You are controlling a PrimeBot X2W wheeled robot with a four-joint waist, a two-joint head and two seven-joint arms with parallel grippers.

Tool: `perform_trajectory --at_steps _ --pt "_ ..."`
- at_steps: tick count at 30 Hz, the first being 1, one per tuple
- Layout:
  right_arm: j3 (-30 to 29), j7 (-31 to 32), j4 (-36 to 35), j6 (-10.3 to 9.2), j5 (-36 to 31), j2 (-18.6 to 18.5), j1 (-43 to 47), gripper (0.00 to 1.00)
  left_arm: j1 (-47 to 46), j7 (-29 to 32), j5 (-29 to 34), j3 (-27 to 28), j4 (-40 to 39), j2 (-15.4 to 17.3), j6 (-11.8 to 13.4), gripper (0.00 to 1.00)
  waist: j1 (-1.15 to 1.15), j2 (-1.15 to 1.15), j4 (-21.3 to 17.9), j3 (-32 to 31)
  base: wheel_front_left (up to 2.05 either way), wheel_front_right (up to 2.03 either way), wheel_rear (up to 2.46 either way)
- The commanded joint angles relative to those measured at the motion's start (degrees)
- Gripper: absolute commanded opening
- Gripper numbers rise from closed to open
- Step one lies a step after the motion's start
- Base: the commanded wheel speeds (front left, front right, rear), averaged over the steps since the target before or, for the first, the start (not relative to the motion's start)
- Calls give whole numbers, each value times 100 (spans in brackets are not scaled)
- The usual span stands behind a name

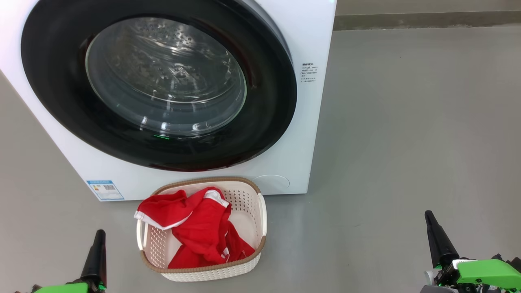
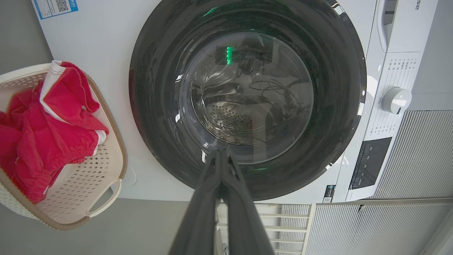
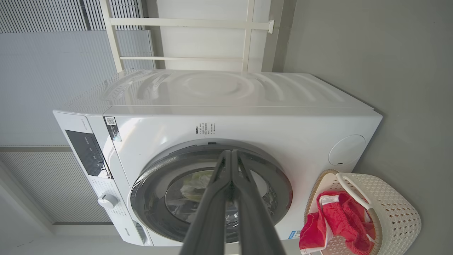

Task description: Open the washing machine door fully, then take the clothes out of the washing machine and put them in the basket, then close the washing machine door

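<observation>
The left fingers (image 1: 97,254) were pressed tight together and held nothing. The right fingers (image 1: 437,240) were the same. Both pointed at the washing machine (image 1: 303,49) from well back, with bare grey floor (image 1: 407,130) between. The washing machine door (image 1: 268,106) lay flat on the machine's front, glass facing out. The basket (image 1: 211,276) sat just in front of the machine, under the door, its long side running along the machine. The red clothes (image 1: 203,232) lay inside, one piece over the rim.
</observation>
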Motion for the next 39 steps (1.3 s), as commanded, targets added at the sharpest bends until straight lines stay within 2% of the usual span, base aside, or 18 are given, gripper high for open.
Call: perform_trajectory --at_steps 1,39 --pt "129 10 -174 -5 28 -19 -237 0 -218 34 13 203 -153 84 -18 0 0 0 0 0 0 0 0" --pt "131 8 -174 -5 30 -19 -237 0 -219 40 19 211 -152 78 -18 0 0 0 0 0 0 0 0"
